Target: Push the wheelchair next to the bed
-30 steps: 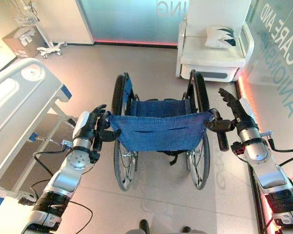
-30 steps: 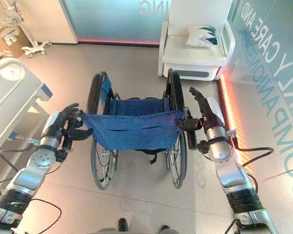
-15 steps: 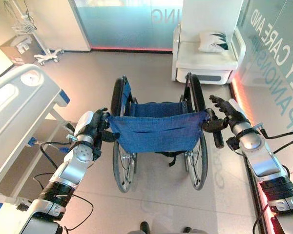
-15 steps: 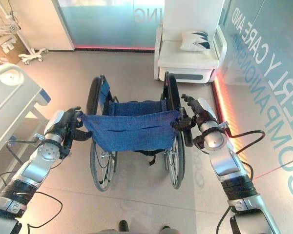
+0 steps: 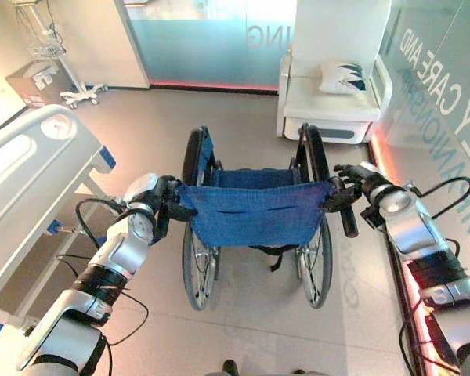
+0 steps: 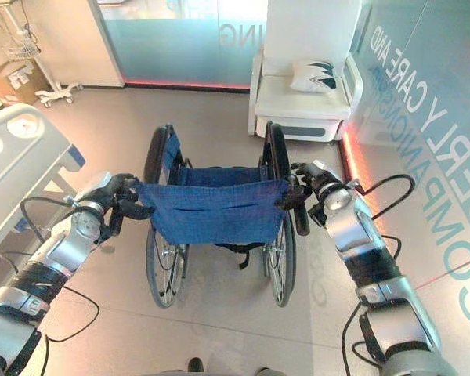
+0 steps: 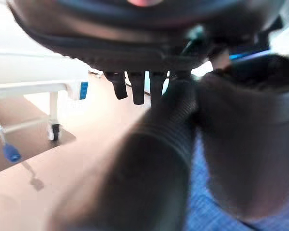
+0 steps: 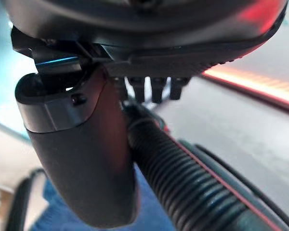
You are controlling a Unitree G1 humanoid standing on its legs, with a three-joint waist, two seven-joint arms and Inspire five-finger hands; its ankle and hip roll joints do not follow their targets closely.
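Observation:
The wheelchair [image 5: 254,211], with a blue cloth back and big black wheels, stands in the middle of the floor facing away from me. My left hand [image 5: 158,196] is open around its left push handle [image 7: 154,159], whose ribbed grip runs between thumb and fingers. On the other side my right hand [image 5: 362,182] is open at the right push handle [image 5: 347,221], fingers spread. The bed [image 5: 31,164], white with blue corners, lies along the left, a little apart from the wheelchair's left wheel [image 5: 193,157].
A white armchair [image 5: 329,106] with a patterned pillow [image 5: 342,76] stands ahead right against a glass wall. A cardboard box [image 5: 30,82] and a wheeled white stand [image 5: 77,92] sit at the back left. Open floor lies between wheelchair and bed.
The view has shifted as I moved. My right hand, still open, has moved onto the right handle. Both wrists have turned.

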